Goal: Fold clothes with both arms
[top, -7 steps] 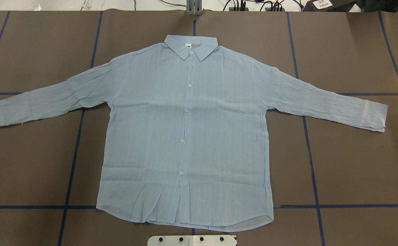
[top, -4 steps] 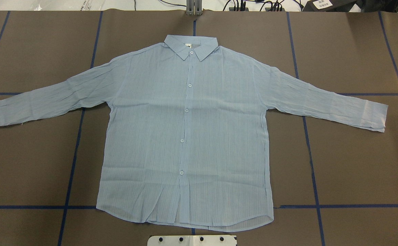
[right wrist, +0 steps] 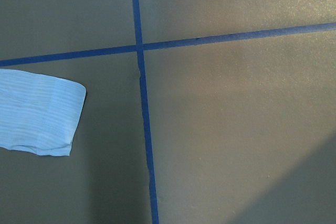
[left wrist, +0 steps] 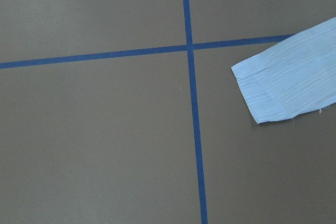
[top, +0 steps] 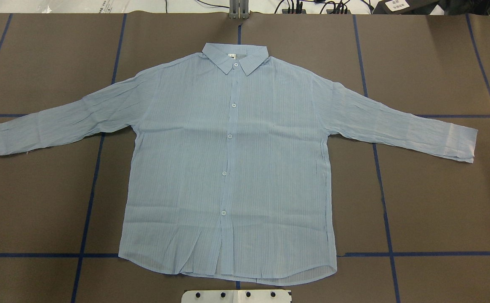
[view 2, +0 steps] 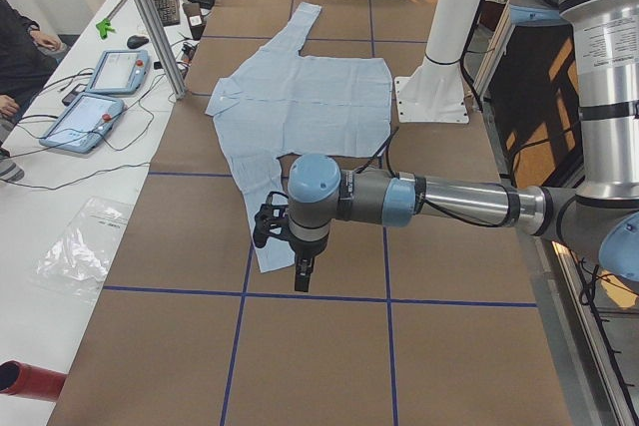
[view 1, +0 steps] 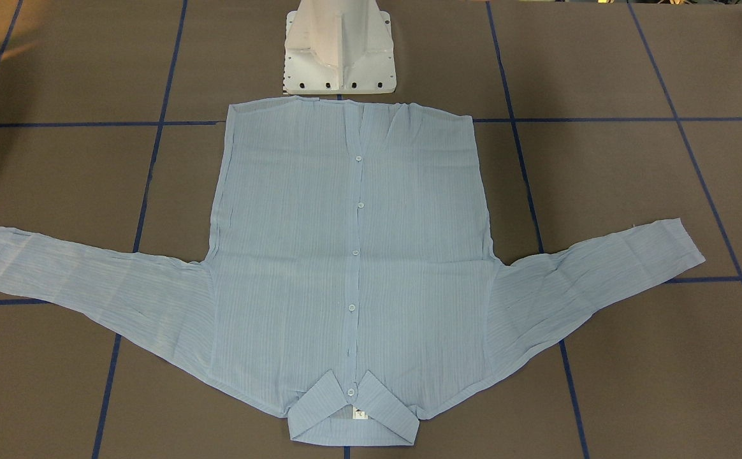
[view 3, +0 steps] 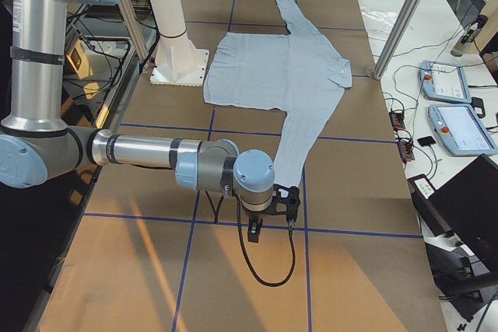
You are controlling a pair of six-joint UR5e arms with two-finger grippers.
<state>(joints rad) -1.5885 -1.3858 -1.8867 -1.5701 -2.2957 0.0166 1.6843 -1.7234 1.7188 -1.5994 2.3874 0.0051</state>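
Note:
The light blue striped shirt lies flat and buttoned on the brown table, collar at the far side, both sleeves spread out; it also shows in the front view. My left gripper hangs above the table by the left cuff. My right gripper hangs by the right cuff. Both grippers show only in the side views, so I cannot tell whether they are open or shut. Neither touches the shirt.
The white pedestal base stands right by the shirt's hem. Blue tape lines cross the table. Teach pendants and cables lie on the white bench beyond the collar side. An operator sits there.

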